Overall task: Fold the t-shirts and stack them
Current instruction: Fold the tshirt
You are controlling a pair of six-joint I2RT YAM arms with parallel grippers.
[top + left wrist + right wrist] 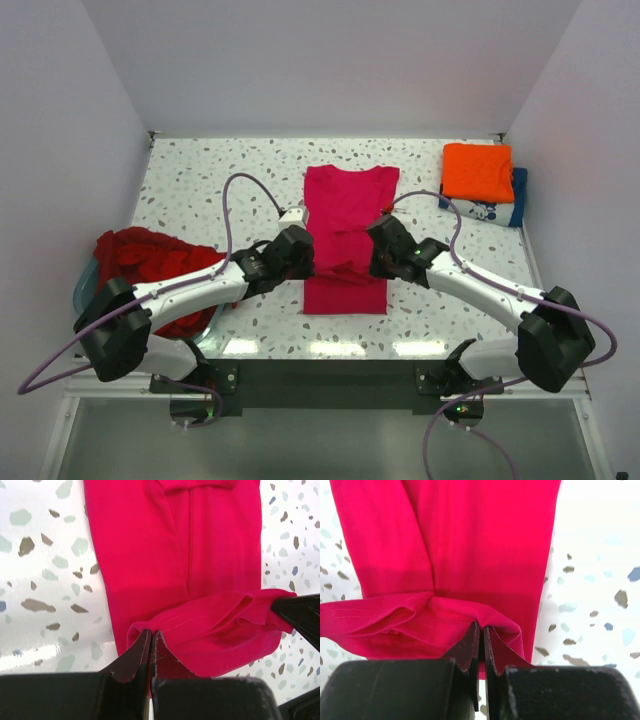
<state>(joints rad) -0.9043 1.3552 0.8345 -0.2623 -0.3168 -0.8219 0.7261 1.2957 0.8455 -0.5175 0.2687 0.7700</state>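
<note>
While both claws are clamped shut on the bottom hem of the magenta-pink t-shirt (348,200), the left claw (151,635) at one corner and the right claw (481,627) at the other, each bite looks thin and close to the edge. I judge that a quick or uneven pull toward the collar could slip a corner free and skew the fold. The hem also sags between them and may bunch. Only the top view places things: this shirt lies flat on the desk (200,190) just right of the tub (82,285), which holds dark red shirts (150,262), and the folded orange shirt (478,170) rests on the navy one (505,210) far right of the tub. Only the wrist views show the pinched cloth and the hem's stitching.
</note>
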